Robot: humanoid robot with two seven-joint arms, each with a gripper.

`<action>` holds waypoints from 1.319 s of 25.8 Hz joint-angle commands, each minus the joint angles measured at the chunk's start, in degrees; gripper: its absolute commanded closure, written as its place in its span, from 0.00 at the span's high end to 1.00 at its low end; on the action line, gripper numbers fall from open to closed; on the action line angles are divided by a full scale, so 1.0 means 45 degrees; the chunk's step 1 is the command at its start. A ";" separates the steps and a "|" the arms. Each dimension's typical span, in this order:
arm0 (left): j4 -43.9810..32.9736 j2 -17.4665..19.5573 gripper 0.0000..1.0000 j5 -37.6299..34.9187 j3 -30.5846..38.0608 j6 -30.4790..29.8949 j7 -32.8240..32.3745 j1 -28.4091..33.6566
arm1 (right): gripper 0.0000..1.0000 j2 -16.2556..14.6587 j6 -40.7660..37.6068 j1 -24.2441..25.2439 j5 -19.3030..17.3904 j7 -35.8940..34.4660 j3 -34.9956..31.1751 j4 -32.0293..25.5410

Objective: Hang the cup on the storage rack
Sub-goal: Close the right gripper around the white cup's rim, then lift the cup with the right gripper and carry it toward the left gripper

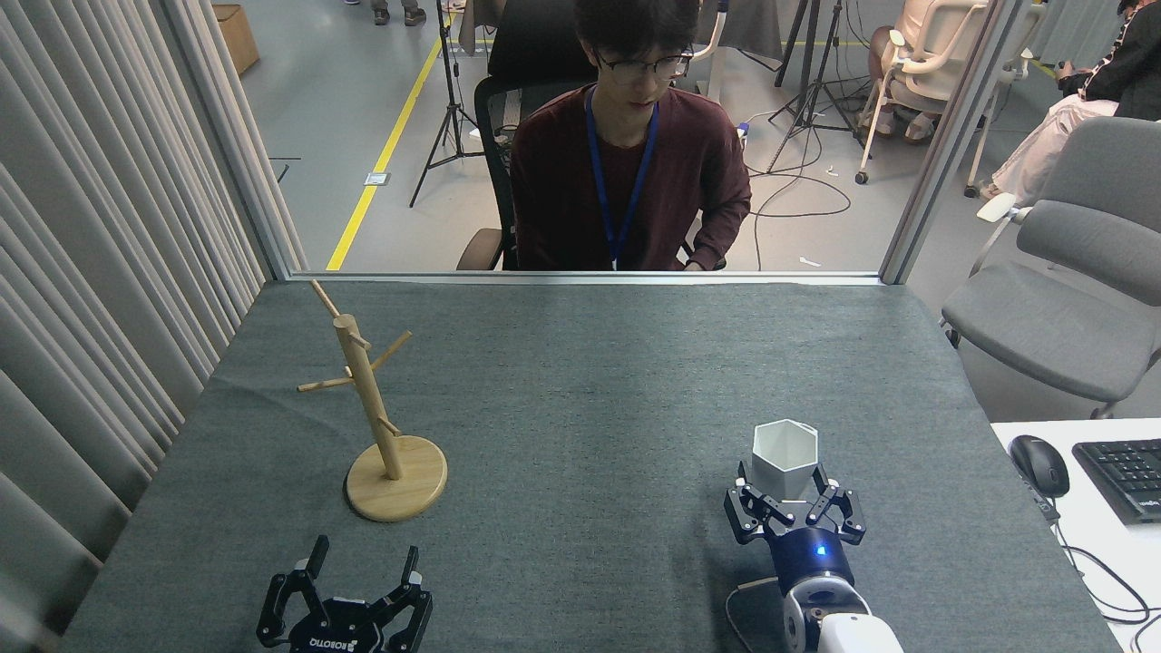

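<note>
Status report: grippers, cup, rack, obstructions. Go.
Right gripper shut on cup, low over table. Left gripper open, empty, near edge. Rack upright, far left, pegs bare. Cloth between them unobstructed.

Bright, even overhead light; soft shadows; sharp focus.

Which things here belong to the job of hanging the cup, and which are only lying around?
For the job:
- cup, in the right gripper
- storage rack

Lying about:
- mouse and keyboard on the white desk
- grey chair
- left gripper, open and idle
</note>
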 commanded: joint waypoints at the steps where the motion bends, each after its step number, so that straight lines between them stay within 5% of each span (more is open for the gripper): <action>1: 0.0026 0.0052 1.00 0.0021 0.0009 -0.0013 -0.0002 -0.0034 | 0.99 0.0012 0.0157 -0.0146 -0.0020 -0.0039 0.0005 0.0197; 10: 0.0221 0.0072 1.00 0.0021 0.0009 -0.0013 0.0154 -0.0054 | 0.97 -0.0223 0.0177 -0.0576 -0.0040 -0.0332 -0.0054 0.0646; 14: 0.0221 0.0072 1.00 0.0021 0.0009 -0.0013 0.0193 -0.0054 | 0.70 -0.0223 0.0333 -0.0869 -0.0040 -0.0508 -0.0015 0.1114; 22: 0.0163 -0.0045 1.00 -0.0018 -0.0011 0.0026 0.0212 -0.0229 | 0.64 -0.0086 0.0333 -0.0576 0.0019 -0.0703 0.0024 0.0802; 29: -0.0209 0.0052 1.00 -0.0076 -0.1163 -0.0033 0.0212 -0.0268 | 0.65 0.0539 0.0294 0.1241 0.0058 -0.0566 0.1547 -0.4431; 34: 0.0338 -0.0045 1.00 -0.1346 -0.2745 -0.0013 0.0212 -0.0444 | 0.65 0.1203 0.0333 0.2432 0.0156 -0.0508 0.2896 -0.6776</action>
